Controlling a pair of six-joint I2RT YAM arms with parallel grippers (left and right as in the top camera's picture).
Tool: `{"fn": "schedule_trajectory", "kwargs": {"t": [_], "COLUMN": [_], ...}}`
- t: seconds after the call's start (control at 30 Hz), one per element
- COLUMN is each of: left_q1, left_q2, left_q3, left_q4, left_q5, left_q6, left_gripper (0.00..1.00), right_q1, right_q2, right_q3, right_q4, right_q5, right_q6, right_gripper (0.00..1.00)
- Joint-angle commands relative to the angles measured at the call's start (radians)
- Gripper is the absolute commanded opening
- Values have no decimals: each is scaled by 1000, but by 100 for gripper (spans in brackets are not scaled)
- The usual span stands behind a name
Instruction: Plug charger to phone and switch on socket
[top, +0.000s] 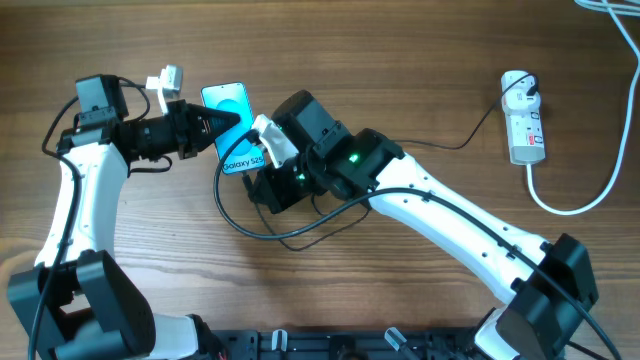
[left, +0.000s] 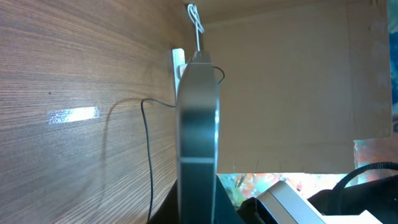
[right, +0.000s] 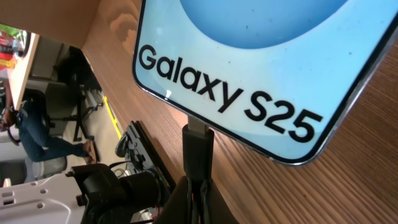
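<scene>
The left hand (top: 222, 125) is closed on the side of a slim phone (top: 228, 102) with a light blue "Galaxy S25" screen, its fingertips hidden behind the phone's silver edge in the wrist view. The phone's long axis runs away from the robot, lettered end towards the right hand (top: 264, 152), which is pinched tight on the connector of the thin black charger (right: 198, 146) at the bottom port; how deep it sits is unclear. The white power-strip socket (top: 524, 125) lies well right on the wooden desk (top: 400, 60), its switch unreadable.
</scene>
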Motion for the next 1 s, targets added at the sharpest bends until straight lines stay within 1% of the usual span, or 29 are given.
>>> {"fn": "schedule_trajectory", "kwargs": {"t": [0.0,0.1,0.2,0.37,0.97], "left_q1": [-3,-3,-3,-3,-3], "left_q2": [-19,-19,-19,-19,-19], "left_q3": [-3,-3,-3,-3,-3], "left_q4": [-1,0,0,0,0], "left_q5": [27,27,27,27,8], "left_q6": [-10,-10,-10,-9,-2], "left_gripper": [4,4,4,4,4], "right_q1": [0,0,0,-1,-1], "right_q2": [9,9,9,9,9], "right_q3": [0,0,0,0,0], "right_q4": [15,15,18,24,57], "right_q5": [22,40,82,103,103], "right_q6": [14,23,81,116,105], "right_gripper": [4,4,4,4,4]}}
